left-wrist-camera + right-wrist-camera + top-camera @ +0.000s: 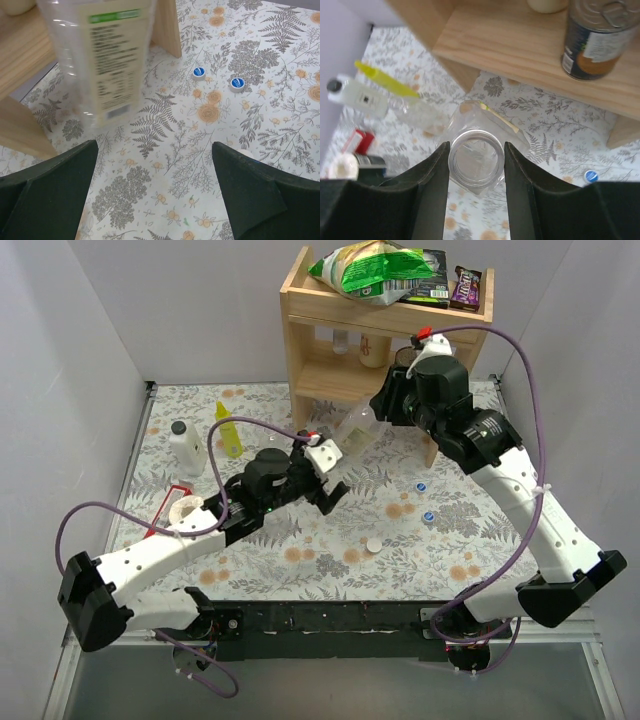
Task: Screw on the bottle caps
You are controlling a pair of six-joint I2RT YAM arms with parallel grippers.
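Note:
My right gripper (pixel 383 412) (pixel 476 146) is shut on the open neck of the larger clear bottle (pixel 356 430) (pixel 475 159) and holds it tilted above the table in front of the shelf. The bottle's labelled body shows at the upper left of the left wrist view (pixel 102 55). My left gripper (pixel 333 477) (pixel 154 150) is open and empty, just below and left of that bottle. A white cap (pixel 373 546) and two blue caps (pixel 421 483) (pixel 429 516) lie on the floral mat; the blue ones also show in the left wrist view (pixel 199 72) (pixel 236 83). A slim clear bottle (pixel 417 114) lies on the mat at the left.
A wooden shelf (pixel 330 310) stands at the back with snack bags on top and a can (pixel 597 40) inside. A yellow squeeze bottle (pixel 228 430), a white black-capped bottle (pixel 187 448), a tape roll (pixel 186 508) and a red item (pixel 163 512) lie at the left.

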